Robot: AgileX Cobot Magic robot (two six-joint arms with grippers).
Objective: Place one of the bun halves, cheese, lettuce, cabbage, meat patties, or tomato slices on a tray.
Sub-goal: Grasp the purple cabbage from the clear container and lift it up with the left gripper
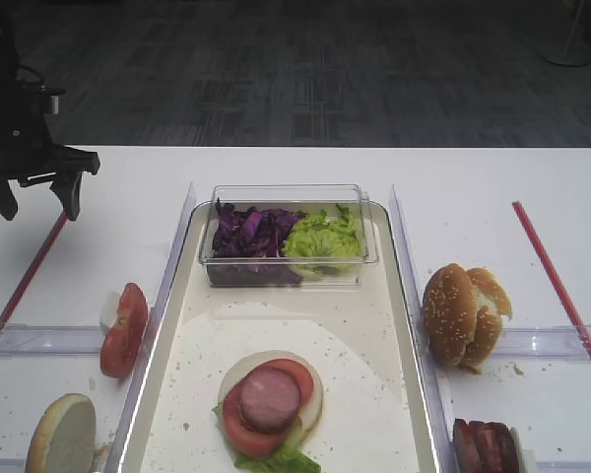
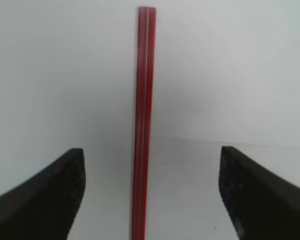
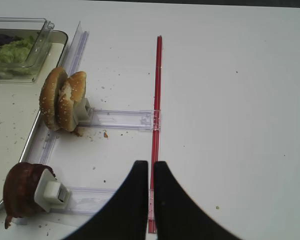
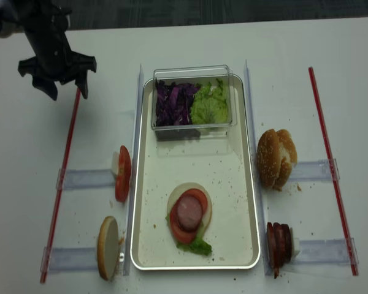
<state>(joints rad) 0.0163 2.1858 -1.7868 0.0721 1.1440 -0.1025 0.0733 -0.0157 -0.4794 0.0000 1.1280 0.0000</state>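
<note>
Black left gripper (image 4: 66, 87) hangs over the white table, far-left of the cream-white rimmed metal tray (image 4: 236, 184), fingers spread wide with nothing between them; only a red strip (image 2: 142, 125) shows in the gap below.

Left of the tray: bright red tomato slices (image 4: 122, 173) stand on edge in a clear holder, and a pale-faced bun half (image 4: 108, 247) stands nearer the front.

On the tray, front centre: a stack already built, with a pale round base (bun or cheese, hard to tell from above), a tomato slice, and a pinkish-brown meat patty (image 4: 189, 212) on top; light green crinkly lettuce (image 4: 196, 246) pokes out at the front edge. At the tray's far end sits a clear plastic tub (image 4: 193, 97) holding dark purple shredded cabbage (image 4: 173, 103) on its left and more lettuce on its right.

Right of the tray: golden sesame bun halves (image 4: 275, 158) upright in a holder, dark red-brown meat patties (image 4: 279, 244) nearer the front.

Right gripper (image 3: 151, 172) sits well right of the tray, tips pressed together, empty.

Judgement: several layers are placed; neither arm carries an item, so the next ingredient is yet to be picked.
</note>
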